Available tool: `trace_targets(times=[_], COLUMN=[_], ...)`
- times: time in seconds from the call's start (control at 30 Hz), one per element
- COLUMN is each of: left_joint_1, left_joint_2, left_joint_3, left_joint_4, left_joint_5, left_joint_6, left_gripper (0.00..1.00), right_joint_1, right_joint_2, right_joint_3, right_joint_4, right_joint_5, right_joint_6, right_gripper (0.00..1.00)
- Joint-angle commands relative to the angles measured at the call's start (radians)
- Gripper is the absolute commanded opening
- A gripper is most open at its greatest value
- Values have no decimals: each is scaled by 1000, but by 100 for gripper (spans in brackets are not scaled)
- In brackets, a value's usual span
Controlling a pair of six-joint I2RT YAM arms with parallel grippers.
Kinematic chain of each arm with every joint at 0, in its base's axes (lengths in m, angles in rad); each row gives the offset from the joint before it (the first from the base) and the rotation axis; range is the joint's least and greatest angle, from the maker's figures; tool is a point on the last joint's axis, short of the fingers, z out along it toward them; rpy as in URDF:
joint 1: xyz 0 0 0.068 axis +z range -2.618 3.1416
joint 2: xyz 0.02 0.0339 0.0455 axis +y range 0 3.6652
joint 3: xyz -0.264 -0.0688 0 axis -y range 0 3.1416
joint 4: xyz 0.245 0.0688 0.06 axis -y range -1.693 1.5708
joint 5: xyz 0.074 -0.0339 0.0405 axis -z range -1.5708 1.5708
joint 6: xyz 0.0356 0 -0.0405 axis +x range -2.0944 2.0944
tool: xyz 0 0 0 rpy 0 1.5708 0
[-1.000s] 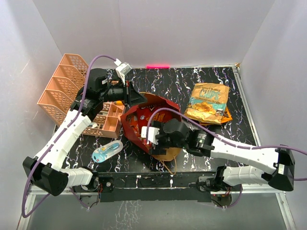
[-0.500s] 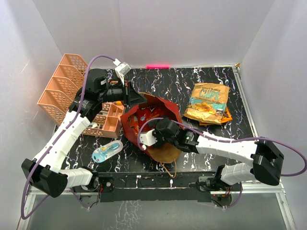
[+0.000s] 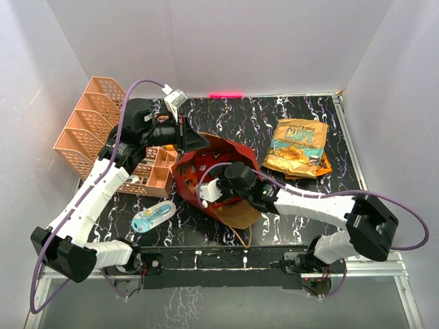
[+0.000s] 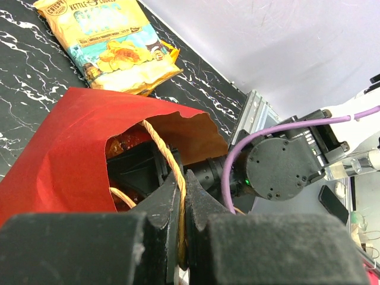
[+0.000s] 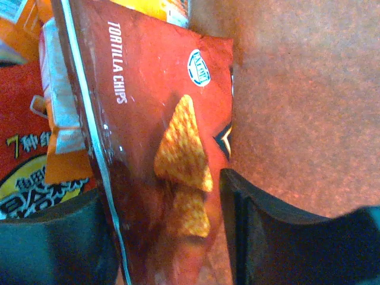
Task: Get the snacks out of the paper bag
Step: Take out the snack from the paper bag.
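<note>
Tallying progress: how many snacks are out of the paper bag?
1 clearly: the orange chip bag, lying right of the paper bag; an orange edge under it may be another.

The right gripper (image 5: 169, 237) filled the mouth of the paper bag (image 4: 59, 154), fingers (image 5: 261, 237) either side of the tortilla chips bag (image 5: 172, 119). The left gripper (image 4: 183, 190), clamped on the twine handle (image 4: 160, 142), stood at its far rim. Bare table (image 3: 260, 113) lay along the far edge, between pink organizer (image 3: 86, 127) and orange chip bag (image 3: 298, 144).

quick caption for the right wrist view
Right gripper straddling the tortilla chips bag inside the paper bag
</note>
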Motion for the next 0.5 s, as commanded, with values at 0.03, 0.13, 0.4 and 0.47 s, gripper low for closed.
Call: trace_targets(times=[0.03, 0.13, 0.4, 0.47], left_joint_1=[-6, -5, -5, -4], left_joint_2=[-28, -27, 2, 13], left_joint_3=[51, 59, 105, 118], left_joint_4=[-11, -24, -45, -47], left_joint_5=[-6, -29, -201, -237], left_joint_6=[24, 25, -6, -24], left_gripper=[0, 0, 0, 0], right_joint_1=[-63, -74, -73, -74], right_joint_2=[50, 31, -148, -185], right_joint_3=[44, 43, 173, 232], right_joint_4=[146, 151, -24, -71], right_joint_5=[-91, -101, -161, -185], right_joint_6=[19, 17, 93, 152], right_gripper=[45, 22, 7, 7])
